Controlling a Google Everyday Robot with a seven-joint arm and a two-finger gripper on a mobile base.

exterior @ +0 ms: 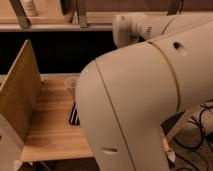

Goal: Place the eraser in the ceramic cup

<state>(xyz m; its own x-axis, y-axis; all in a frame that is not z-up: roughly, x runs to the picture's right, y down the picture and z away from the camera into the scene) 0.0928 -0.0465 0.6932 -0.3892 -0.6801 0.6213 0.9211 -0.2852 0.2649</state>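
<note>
My own pale arm (145, 100) fills most of the camera view. The gripper is out of sight, hidden behind or below the arm. The ceramic cup (71, 84), small and pale, stands on the wooden table (50, 125), with its right side covered by the arm. In front of the cup, a small dark object with light stripes (74, 116) peeks out at the arm's edge. I cannot tell whether it is the eraser.
A tall wooden panel (20, 90) stands upright along the table's left side. Behind the table runs a dark gap below a shelf (55, 24) with metal legs. Black cables (200, 135) lie on the floor at right.
</note>
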